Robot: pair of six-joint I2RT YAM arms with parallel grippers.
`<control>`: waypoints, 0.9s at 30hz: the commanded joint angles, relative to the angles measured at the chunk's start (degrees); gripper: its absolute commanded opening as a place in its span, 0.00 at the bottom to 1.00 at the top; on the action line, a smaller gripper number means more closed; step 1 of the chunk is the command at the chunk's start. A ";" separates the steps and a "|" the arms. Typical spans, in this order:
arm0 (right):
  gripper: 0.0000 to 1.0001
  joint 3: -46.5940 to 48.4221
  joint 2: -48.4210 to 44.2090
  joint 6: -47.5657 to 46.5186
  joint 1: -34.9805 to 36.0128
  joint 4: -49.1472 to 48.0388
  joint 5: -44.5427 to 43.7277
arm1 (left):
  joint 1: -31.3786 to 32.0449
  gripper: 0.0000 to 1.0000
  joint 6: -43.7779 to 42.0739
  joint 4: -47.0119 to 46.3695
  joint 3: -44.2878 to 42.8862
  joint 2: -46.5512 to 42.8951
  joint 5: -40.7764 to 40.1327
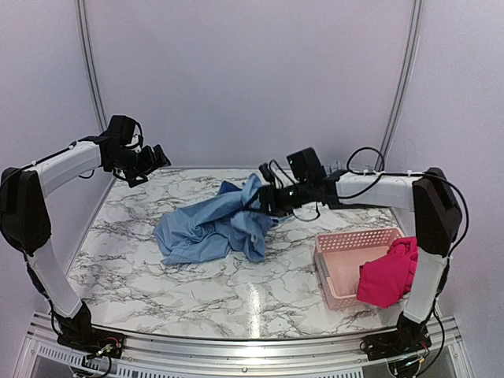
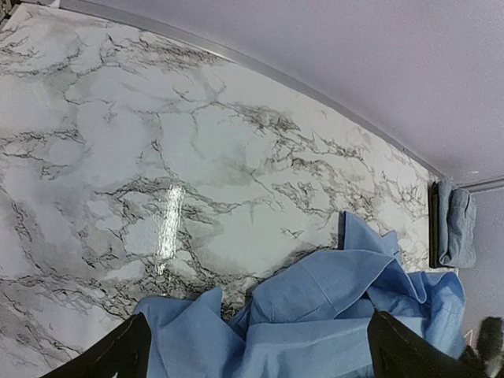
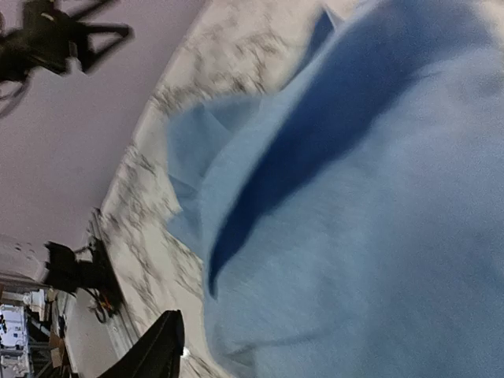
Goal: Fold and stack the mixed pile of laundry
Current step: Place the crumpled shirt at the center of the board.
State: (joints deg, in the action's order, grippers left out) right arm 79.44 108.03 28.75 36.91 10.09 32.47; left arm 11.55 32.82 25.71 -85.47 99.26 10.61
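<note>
Seen from above, a light blue shirt [image 1: 209, 227] lies crumpled at the middle of the marble desk [image 1: 236, 303]. One fold is drawn up into a peak where the right end effector [image 1: 264, 198] reaches in from the right. Whether its jaws are spread or pinching the cloth cannot be told from this angle. The left end effector [image 1: 151, 164] hangs in the air over the desk's far left corner, its fingers spread wide and holding nothing. At the near right, a magenta garment [image 1: 390, 272] is draped over the right rim of a pink basket [image 1: 346, 239], well apart from the shirt. The left wrist camera looks down past two widely parted fingertips [image 2: 118, 354] onto the shirt's rumpled edge and a stretch of bare marble. At the desk's far edge a folded grey-blue cloth [image 2: 457, 224] lies on a dark folded one. The right wrist camera is filled with blurred blue cloth close to the lens, with a single dark finger [image 3: 157, 350] showing at the bottom, so the grip cannot be read here either.
</note>
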 commanded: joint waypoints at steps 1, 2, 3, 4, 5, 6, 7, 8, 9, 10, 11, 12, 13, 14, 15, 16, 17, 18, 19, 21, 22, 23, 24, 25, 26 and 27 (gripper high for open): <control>0.75 -3.43 -2.11 -3.40 -0.34 2.45 -0.88 | 1.78 0.99 -4.55 0.74 2.43 -1.47 2.69; 0.77 -4.82 -2.58 -3.78 -0.33 2.83 -1.48 | 2.72 0.99 -5.82 0.74 2.82 -1.48 2.88; 0.78 -6.09 -2.72 -3.80 -0.28 3.38 -2.12 | 3.70 0.99 -7.03 0.81 3.16 -1.34 3.07; 0.78 -7.32 -2.51 -3.72 -0.33 3.69 -2.29 | 4.82 0.99 -8.02 0.78 3.46 -1.09 3.71; 0.78 -8.73 -2.15 -3.69 -0.36 4.50 -2.85 | 5.94 0.99 -8.77 0.79 3.77 -0.66 4.09; 0.78 -10.07 -1.77 -3.70 -0.54 5.03 -3.51 | 7.05 0.99 -9.51 0.87 4.00 0.02 4.21; 0.78 -11.34 -1.49 -3.64 -0.91 5.15 -3.71 | 8.20 0.99 -10.14 0.91 4.15 0.51 4.02; 0.78 -12.80 -1.36 -3.37 -1.50 5.45 -4.20 | 9.13 0.99 -10.80 0.97 4.37 1.04 3.98; 0.78 -14.27 -1.57 -3.28 -2.28 5.62 -4.56 | 10.01 0.99 -11.25 1.00 4.43 1.47 3.76; 0.78 -15.70 -1.96 -3.27 -3.11 5.71 -4.83 | 10.75 0.99 -11.68 1.06 4.44 2.03 3.91; 0.78 -17.09 -2.47 -3.39 -4.11 6.10 -5.20 | 11.39 0.99 -12.01 1.05 4.41 2.52 3.97; 0.78 -18.39 -3.25 -3.72 -4.94 6.43 -5.45 | 11.86 0.99 -12.30 1.07 4.43 3.13 3.80; 0.78 -19.68 -4.07 -4.23 -5.86 6.96 -5.83 | 12.28 0.99 -12.60 1.14 4.44 3.70 3.53; 0.78 -20.59 -4.87 -4.95 -6.76 7.86 -6.52 | 12.63 0.99 -13.18 1.29 4.47 4.22 3.15; 0.78 -21.36 -5.80 -5.79 -7.63 8.99 -7.07 | 12.89 0.99 -13.68 1.53 4.56 4.72 2.66; 0.78 -22.20 -6.53 -6.66 -8.48 10.14 -7.53 | 13.10 0.99 -14.26 1.95 4.56 5.16 2.11; 0.78 -22.97 -7.32 -7.48 -9.30 10.88 -8.04 | 13.22 0.99 -14.83 2.32 4.70 5.61 1.88; 0.78 -23.88 -8.12 -8.35 -10.22 11.40 -8.25 | 13.42 0.99 -15.47 2.63 4.92 5.92 1.68; 0.78 -24.62 -9.04 -8.96 -11.07 11.96 -8.40 | 13.60 0.99 -16.35 3.09 5.00 6.32 1.49; 0.78 -25.27 -10.54 -10.56 -12.64 13.51 -8.62 | 14.26 0.99 -18.35 4.29 5.08 7.06 1.01; 0.78 -25.19 -11.21 -11.48 -13.42 14.30 -8.60 | 14.70 0.99 -19.31 5.02 5.05 7.47 0.44; 0.79 -24.83 -11.90 -12.44 -13.67 14.89 -8.50 | 15.18 0.99 -20.09 5.74 5.00 7.95 0.07; 0.79 -23.83 -12.75 -13.74 -13.70 15.00 -7.84 | 15.51 0.99 -20.98 6.68 4.88 8.42 -0.16; 0.80 -22.97 -13.51 -14.17 -13.64 14.44 -6.14 | 15.80 0.97 -21.66 7.29 4.81 8.99 -0.42; 0.80 -21.68 -14.22 -14.12 -13.45 13.41 -4.56 | 15.93 0.93 -22.12 7.70 4.85 9.09 -0.38; 0.81 -19.90 -14.68 -14.14 -12.97 12.64 -3.41 | 15.95 0.89 -22.66 7.99 4.93 8.99 -0.06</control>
State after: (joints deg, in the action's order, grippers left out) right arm 54.50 96.68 17.82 23.53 22.41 25.87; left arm 26.57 14.57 29.26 -80.79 107.15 11.40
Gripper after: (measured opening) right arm 0.800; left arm 0.947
